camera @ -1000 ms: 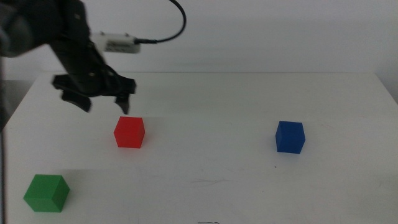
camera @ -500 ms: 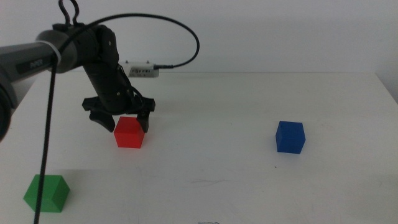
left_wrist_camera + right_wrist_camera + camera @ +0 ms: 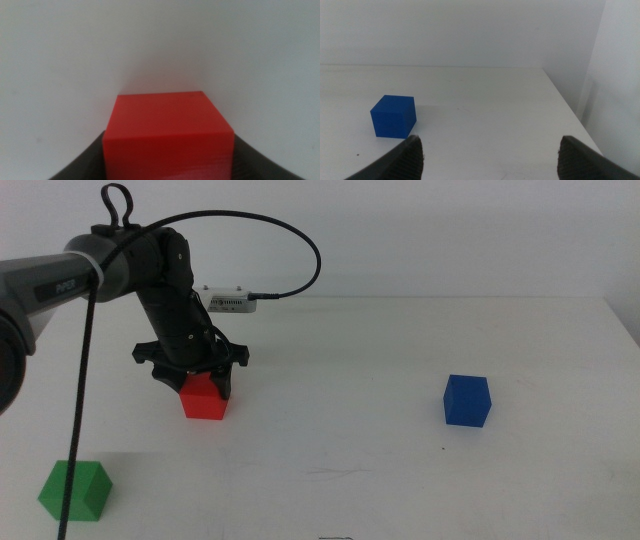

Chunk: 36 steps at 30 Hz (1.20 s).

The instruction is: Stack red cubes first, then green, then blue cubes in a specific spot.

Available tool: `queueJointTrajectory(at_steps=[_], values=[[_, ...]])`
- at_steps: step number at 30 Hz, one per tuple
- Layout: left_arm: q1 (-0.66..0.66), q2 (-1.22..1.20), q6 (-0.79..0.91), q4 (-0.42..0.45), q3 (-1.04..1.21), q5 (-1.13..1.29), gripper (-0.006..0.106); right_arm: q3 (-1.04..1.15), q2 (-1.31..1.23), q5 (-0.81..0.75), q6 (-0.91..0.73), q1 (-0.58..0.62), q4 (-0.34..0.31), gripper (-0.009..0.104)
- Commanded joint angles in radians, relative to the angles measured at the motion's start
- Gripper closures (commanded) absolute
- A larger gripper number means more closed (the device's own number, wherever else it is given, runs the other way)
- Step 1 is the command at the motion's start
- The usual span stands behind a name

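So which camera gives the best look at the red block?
The left wrist view: the red block is large in it, sitting between the left pincer sides. The middle view shows it small, partly covered by that pincer. The right wrist view shows none of it.

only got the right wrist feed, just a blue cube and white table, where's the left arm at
Observer: The left gripper is down over the red cube, one jaw on either side.
Operator: closed on it yet
Observer: Yes; in the left wrist view the red cube sits between the dark jaws.
Operator: wheres green
Observer: The green cube sits alone at the table's near left corner, far from the blue cube.
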Motion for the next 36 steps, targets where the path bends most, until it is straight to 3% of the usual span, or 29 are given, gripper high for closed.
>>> queueJointTrajectory(at_steps=[1,4,6,14,24,36], values=[[-0.003,-0.071,0.012,-0.03,-0.032,0.024,0.099,-0.018,-0.02,-0.072,-0.007,-0.007,-0.012,0.022],[-0.003,-0.102,0.028,-0.048,-0.033,0.084,0.102,-0.018,-0.02,-0.072,-0.007,-0.007,-0.012,0.022],[-0.018,-0.151,-0.049,-0.046,0.0,0.1,0.102,-0.018,-0.02,-0.072,-0.007,-0.007,-0.012,0.022],[-0.226,-0.398,-0.436,0.092,0.268,-0.018,0.102,-0.018,-0.02,-0.072,-0.007,-0.007,-0.012,0.022],[-0.43,-0.259,-0.528,0.092,0.114,-0.018,0.102,-0.018,-0.02,-0.072,-0.007,-0.007,-0.012,0.022],[-0.445,-0.074,-0.548,0.053,-0.097,0.019,0.102,-0.018,-0.02,-0.072,-0.007,-0.007,-0.012,0.022]])
